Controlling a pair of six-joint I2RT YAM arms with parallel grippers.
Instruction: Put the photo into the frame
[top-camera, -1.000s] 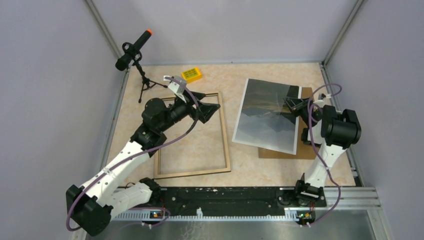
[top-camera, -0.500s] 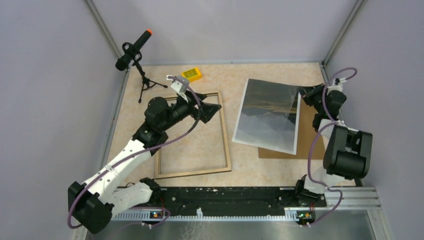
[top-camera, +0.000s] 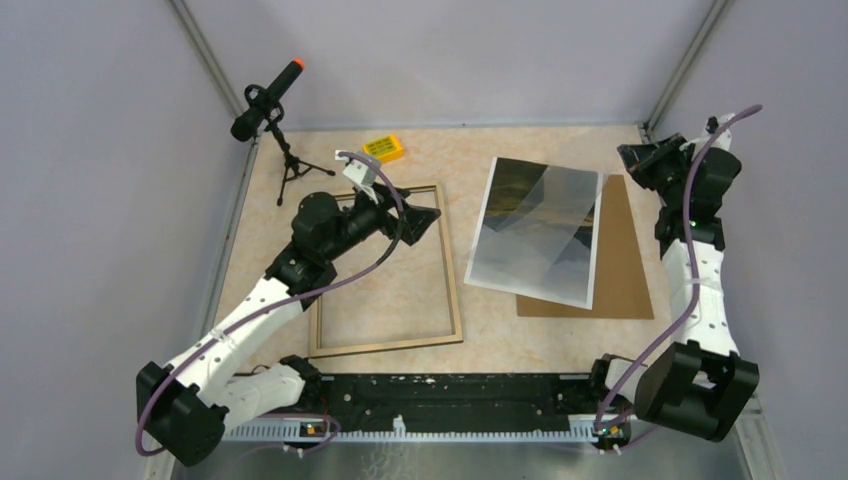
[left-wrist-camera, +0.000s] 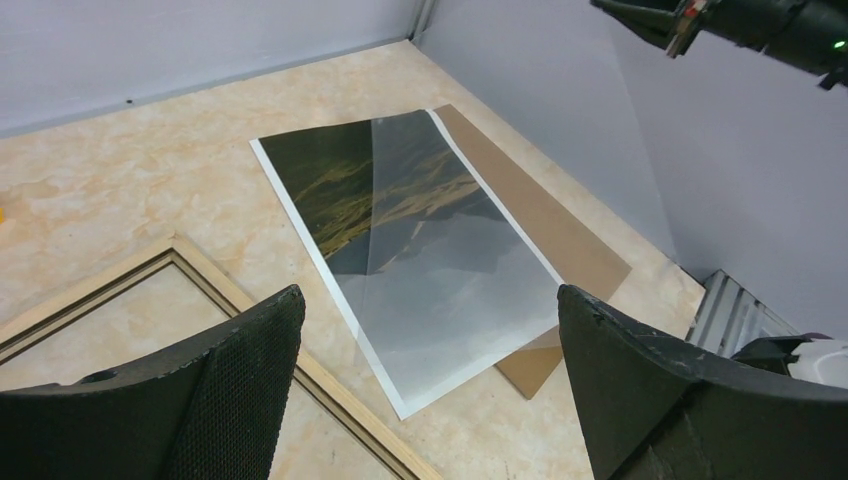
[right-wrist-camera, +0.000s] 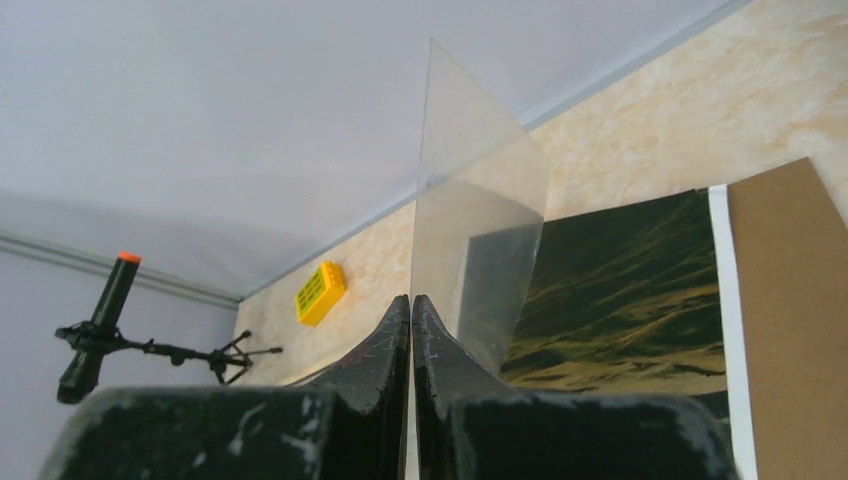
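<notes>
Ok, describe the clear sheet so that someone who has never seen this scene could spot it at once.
On the right half of the table, the photo lies on a brown backing board. Over them the right gripper pinches the clear sheet by an edge, holding it up at a slant. Unlike those flat, opaque sheets, it is see-through.

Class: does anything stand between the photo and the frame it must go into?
Yes. A clear sheet, pinched in the right gripper, slants above the photo. The left gripper, open, hovers over the frame at its far right corner. Nothing else visible lies between them.
</notes>
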